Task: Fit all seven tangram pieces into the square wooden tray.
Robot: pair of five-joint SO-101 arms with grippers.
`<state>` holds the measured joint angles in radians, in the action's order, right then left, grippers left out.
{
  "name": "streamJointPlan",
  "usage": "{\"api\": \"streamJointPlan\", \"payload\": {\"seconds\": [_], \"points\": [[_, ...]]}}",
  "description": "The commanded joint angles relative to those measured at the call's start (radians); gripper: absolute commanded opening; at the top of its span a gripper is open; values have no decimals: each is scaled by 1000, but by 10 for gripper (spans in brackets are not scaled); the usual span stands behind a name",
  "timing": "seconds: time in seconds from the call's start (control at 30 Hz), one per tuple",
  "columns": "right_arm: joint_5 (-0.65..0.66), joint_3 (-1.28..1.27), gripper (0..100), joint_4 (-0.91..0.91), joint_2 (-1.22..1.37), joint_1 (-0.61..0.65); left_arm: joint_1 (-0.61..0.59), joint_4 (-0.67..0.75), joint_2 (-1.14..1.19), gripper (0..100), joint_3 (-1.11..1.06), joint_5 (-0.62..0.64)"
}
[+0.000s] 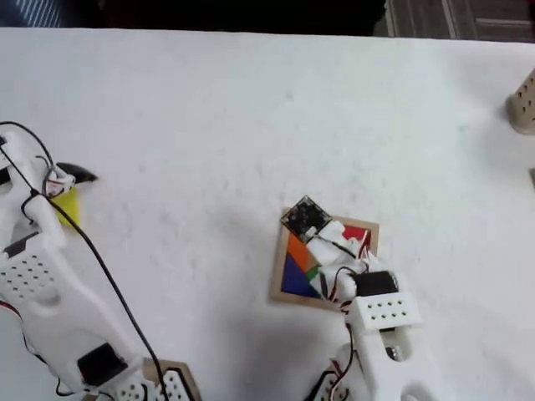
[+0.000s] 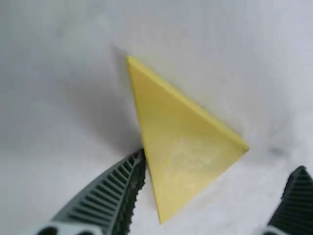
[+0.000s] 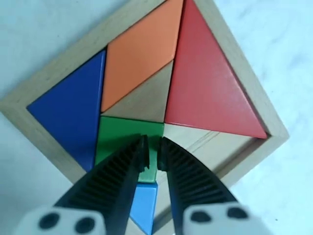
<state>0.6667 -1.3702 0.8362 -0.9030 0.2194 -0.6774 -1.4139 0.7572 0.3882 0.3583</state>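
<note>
Tangram tray [image 1: 277,267] sits near-right on the white worktop [image 1: 251,125], turned only slightly, with the right arm hunched over it. Inside, the red triangle [image 3: 210,88] lies tight along one rim, and the orange parallelogram [image 3: 142,58] is edge to edge beside it. The blue triangle [image 3: 73,112] fills the next corner, then come the green square [image 3: 122,139] and a light blue triangle [image 3: 144,200]. A wood-coloured triangle [image 3: 146,100] sits between orange and green, and I cannot tell whether it is a piece or bare floor. An open slot [image 3: 215,142] shows between red and the rim. The right end effector [image 3: 152,149] hovers at the green square's edge, clenched almost together on nothing. Far left, well apart across open worktop, lies the yellow triangle [image 2: 186,147]. The left end effector [image 2: 220,164] is released wide around it, one ribbed finger [image 2: 122,186] touching an edge and the other standing clear.
</note>
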Motion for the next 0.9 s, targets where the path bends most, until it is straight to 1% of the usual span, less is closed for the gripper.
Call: {"api": "streamJointPlan", "payload": {"seconds": [0.0, 0.13, 0.27, 0.43, 0.63, 0.87], "points": [[14, 2, 47, -5, -15, 16, 13, -81, -79, 430, 58, 9], [14, 0, 47, -5, -15, 16, 18, -118, -143, 430, 100, 12], [14, 0, 47, -5, -15, 15, 19, -115, -147, 433, 130, 64], [14, 0, 47, -5, -15, 13, 19, -44, -137, 430, 98, 77], [14, 0, 47, -5, -15, 13, 19, 20, -50, 430, 97, 112], [14, 0, 47, -5, -15, 13, 36, 26, 18, 430, 95, 115]]}}
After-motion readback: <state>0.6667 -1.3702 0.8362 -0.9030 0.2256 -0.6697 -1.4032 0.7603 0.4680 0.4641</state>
